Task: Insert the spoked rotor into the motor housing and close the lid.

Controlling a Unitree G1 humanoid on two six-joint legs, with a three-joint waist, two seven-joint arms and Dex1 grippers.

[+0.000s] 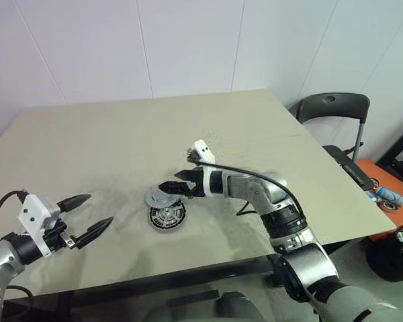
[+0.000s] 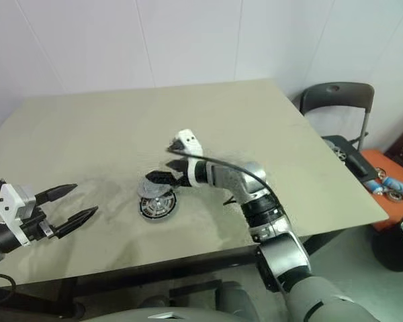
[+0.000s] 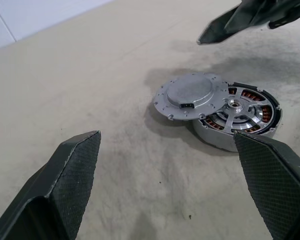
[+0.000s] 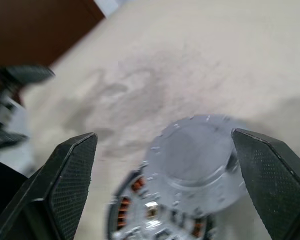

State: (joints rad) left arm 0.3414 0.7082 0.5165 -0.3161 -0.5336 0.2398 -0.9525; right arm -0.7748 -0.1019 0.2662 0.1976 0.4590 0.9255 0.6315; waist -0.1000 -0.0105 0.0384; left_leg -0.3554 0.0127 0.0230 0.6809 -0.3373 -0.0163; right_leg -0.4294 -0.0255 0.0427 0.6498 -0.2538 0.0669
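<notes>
On a beige table (image 1: 121, 134), the motor housing (image 3: 242, 117), a shallow silver cup with copper windings, sits nearer the front edge than the back and about midway between the side edges. The spoked rotor (image 3: 238, 106) already appears to lie inside it, its spokes and small hub visible over the windings. The lid (image 3: 191, 96), a flat grey disc, is not seated: it rests tilted, one side propped on the housing's rim and overlapping part of the opening, the other side down on the table toward the back-left. The step in hand looks like closing the lid. The right gripper (image 1: 172, 186) reaches in from the right, black fingers spread wide, hovering just above the lid and holding nothing; from its wrist camera the lid lies between the two fingers. The left gripper (image 1: 88, 217), also open and empty, waits well apart near the front-left corner, pointing toward the housing. The next move likely calls for grasping the lid by its edges, centring it over the housing, and lowering it level.
</notes>
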